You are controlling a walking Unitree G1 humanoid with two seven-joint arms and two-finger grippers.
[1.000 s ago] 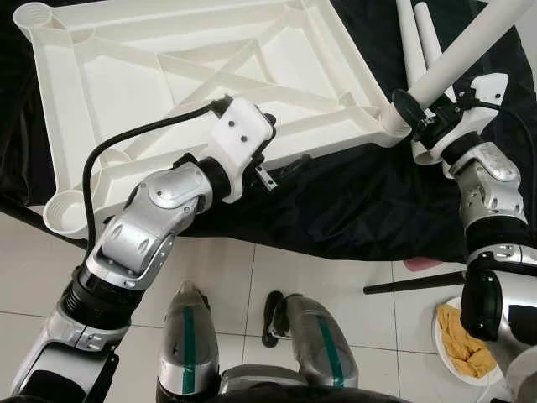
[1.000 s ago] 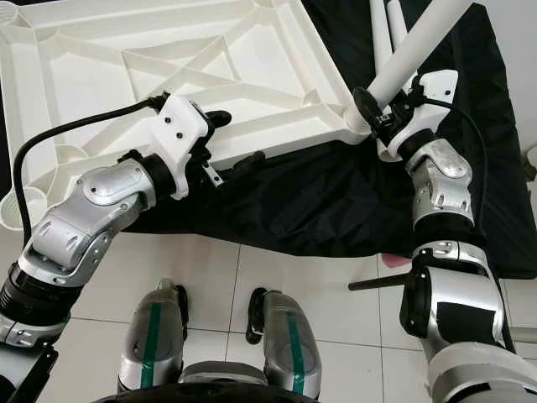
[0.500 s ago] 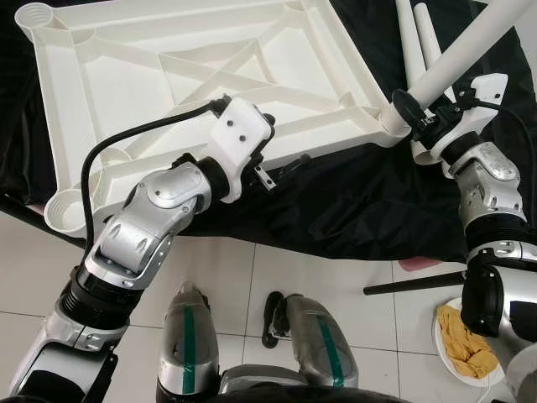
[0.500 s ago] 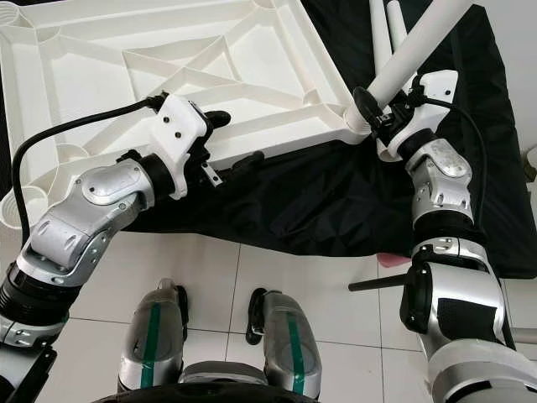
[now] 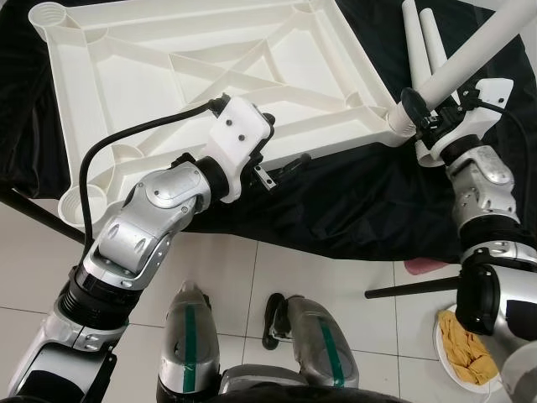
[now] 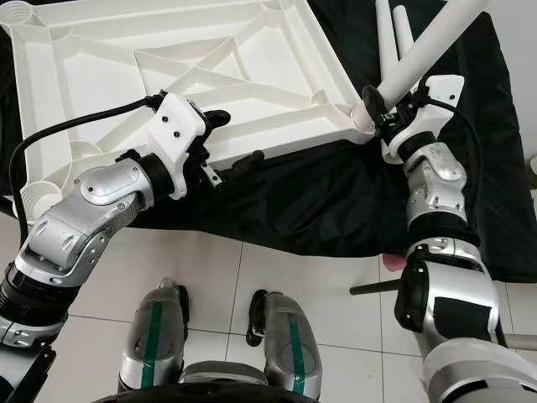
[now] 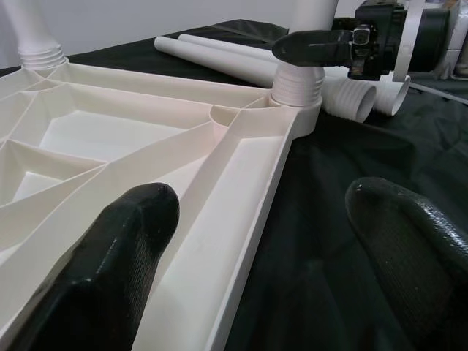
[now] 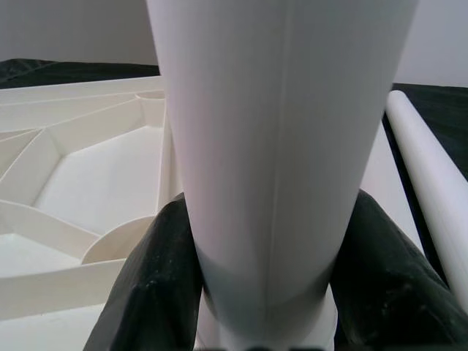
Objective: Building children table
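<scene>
The right gripper (image 5: pixel 417 107) clamps its black fingers (image 8: pixel 157 285) around a white table leg (image 5: pixel 470 59) standing in the corner socket of the upturned white tabletop (image 5: pixel 210 67). The left gripper (image 7: pixel 270 270) straddles the tabletop's near edge, fingers spread wide, gripping nothing. The tabletop lies on a black cloth (image 5: pixel 352 201), beside two loose legs (image 5: pixel 419 42).

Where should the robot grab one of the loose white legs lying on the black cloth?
Probably around the plain round middle of a spare leg, coming down from above with the fingers straddling it crosswise. It lies flat on the black cloth, and its threaded end has to stay free for the tabletop socket.
</scene>
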